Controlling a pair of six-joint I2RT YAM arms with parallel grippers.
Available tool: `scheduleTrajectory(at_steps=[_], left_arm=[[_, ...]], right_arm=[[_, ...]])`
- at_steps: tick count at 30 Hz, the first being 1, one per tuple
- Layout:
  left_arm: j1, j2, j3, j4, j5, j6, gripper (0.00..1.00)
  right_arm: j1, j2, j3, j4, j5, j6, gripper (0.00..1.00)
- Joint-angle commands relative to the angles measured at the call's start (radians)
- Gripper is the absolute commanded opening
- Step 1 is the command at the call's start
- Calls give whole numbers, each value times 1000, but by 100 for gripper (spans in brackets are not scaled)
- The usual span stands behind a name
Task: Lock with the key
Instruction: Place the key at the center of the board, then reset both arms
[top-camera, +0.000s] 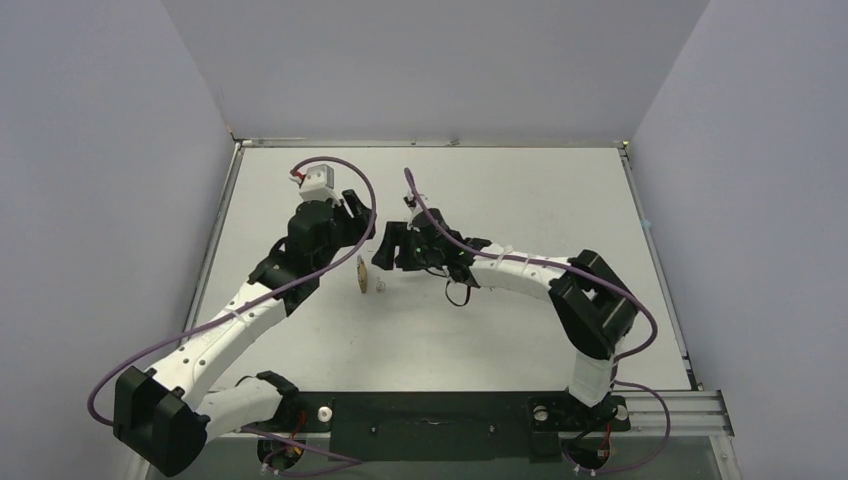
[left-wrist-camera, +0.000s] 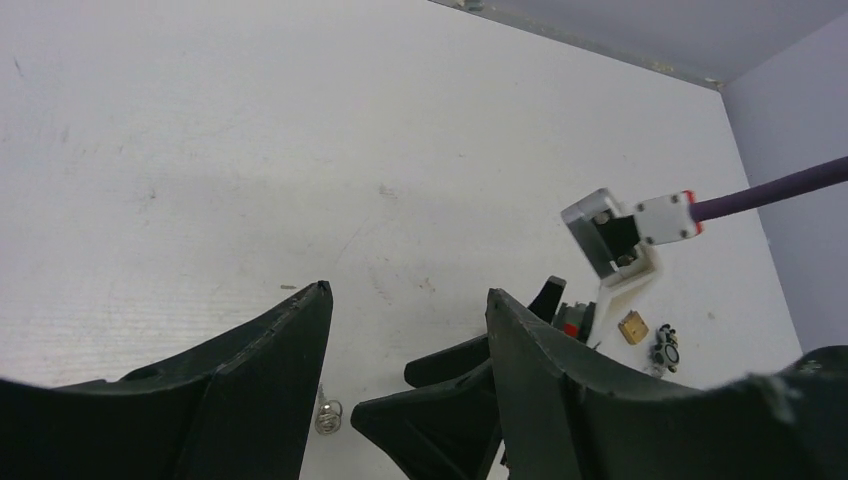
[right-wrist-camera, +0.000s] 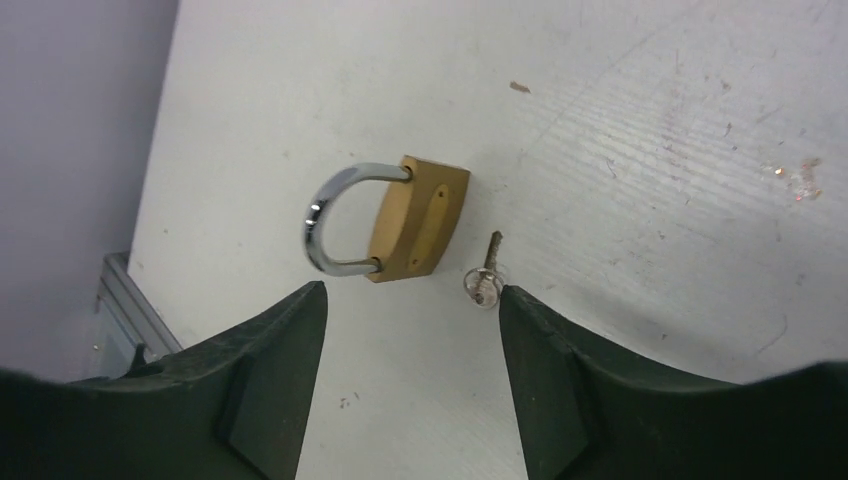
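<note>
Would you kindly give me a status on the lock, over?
Left gripper open, right gripper open, both empty. Padlock on table, key beside it. Nothing blocking.

Padlock (right-wrist-camera: 415, 220) lies on the worktop (right-wrist-camera: 650, 120), just ahead of the gap between the right jaws. Key (right-wrist-camera: 487, 270) lies just beside the padlock's body, on the side opposite its shackle, apart from it. Left jaws stand near, beyond both.

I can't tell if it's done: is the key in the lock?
Out. The key lies on the table beside the padlock, apart.
</note>
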Motion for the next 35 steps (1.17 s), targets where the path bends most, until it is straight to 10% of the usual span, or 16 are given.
scheduleTrajectory(at_steps=[1,21,35], left_arm=[[6,-9,137,-112,110,54,56],[-209,51,466,-393,-26,143,57],[-210,65,498,-413,-31,142,57]], right_arm=[[-27,-188,-18,13,42,-19,61],[-168,-778,-145,-176,245,-108,73],[-171,-879,-203,-185,294,-115,75]])
